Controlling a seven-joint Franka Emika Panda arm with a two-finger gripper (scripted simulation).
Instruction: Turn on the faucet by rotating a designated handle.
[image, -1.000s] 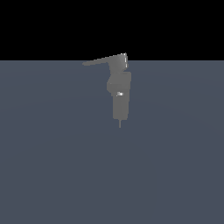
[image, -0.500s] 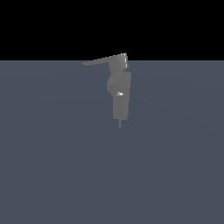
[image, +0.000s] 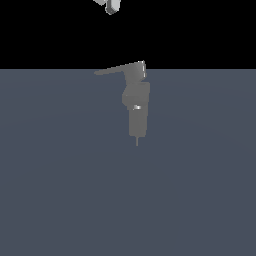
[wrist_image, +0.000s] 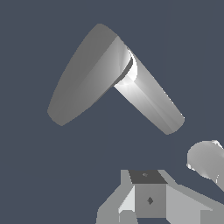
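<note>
We are looking at the faucet (image: 136, 107) standing upright on the blue-grey floor (image: 60, 190), near the middle of the exterior view, its thin spike pointing down. The handle (image: 117, 69) is projecting from its top block toward the exterior view's left. Our gripper (image: 111, 6) is showing only as a pale tip at the top edge of that view, well above the handle and apart from it. In the wrist view the handle (wrist_image: 85, 74) and faucet (wrist_image: 151, 103) are forming an angled pair. We cannot tell how far the jaws are parted, and we are seeing nothing held
</note>
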